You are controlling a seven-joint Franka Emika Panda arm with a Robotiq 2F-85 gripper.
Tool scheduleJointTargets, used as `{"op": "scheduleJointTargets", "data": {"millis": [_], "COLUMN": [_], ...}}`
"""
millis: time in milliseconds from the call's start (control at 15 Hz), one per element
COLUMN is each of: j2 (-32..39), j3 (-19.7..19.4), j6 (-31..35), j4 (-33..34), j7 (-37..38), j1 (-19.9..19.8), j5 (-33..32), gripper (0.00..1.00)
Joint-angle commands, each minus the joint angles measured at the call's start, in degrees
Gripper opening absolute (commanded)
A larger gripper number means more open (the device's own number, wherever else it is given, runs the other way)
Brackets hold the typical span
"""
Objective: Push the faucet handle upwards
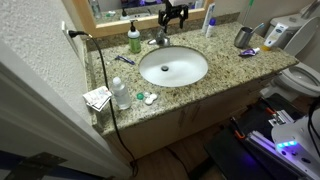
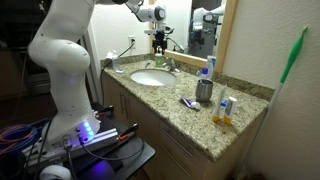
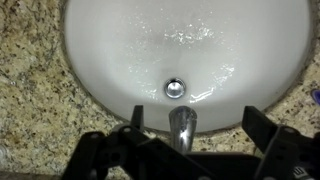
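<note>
The small chrome faucet stands behind the white oval sink in both exterior views. Its handle is too small to make out there. In the wrist view only the shiny spout shows, reaching toward the drain. The handle is hidden under the gripper body. My gripper is open and empty, one finger on each side of the spout and not touching it. In the exterior views it hangs just above the faucet.
A green soap bottle stands close beside the faucet. A white bottle, a metal cup and a small clear bottle are on the granite counter. The mirror rises right behind the faucet. A toilet is at the counter's end.
</note>
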Motion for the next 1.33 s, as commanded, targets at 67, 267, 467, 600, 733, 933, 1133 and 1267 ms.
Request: {"op": "scheduleJointTargets", "data": {"millis": [67, 267, 467, 600, 733, 933, 1133, 1267], "j2": [4.7, 6.1, 6.5, 6.5, 6.0, 6.0, 6.1, 6.5], "j3": [-1.9, -2.5, -2.2, -2.5, -3.1, -3.1, -3.2, -3.4], "j6": [3.3, 8.6, 14.0, 15.8, 14.3, 14.3, 15.4, 16.0], "j4": [1.8, 2.1, 1.8, 1.8, 1.3, 1.3, 1.3, 1.6], "j7": [-0.6, -0.9, -1.0, -0.4, -0.3, -0.2, 0.3, 0.4], "j1": [-0.3, -1.1, -1.9, -1.8, -1.0, -0.9, -0.5, -0.3], "j5": [1.4, 2.6, 5.4, 6.6, 5.7, 5.7, 5.5, 5.3], "gripper": [1.00, 1.00, 1.00, 1.00, 1.00, 1.00, 0.67, 0.53]}}
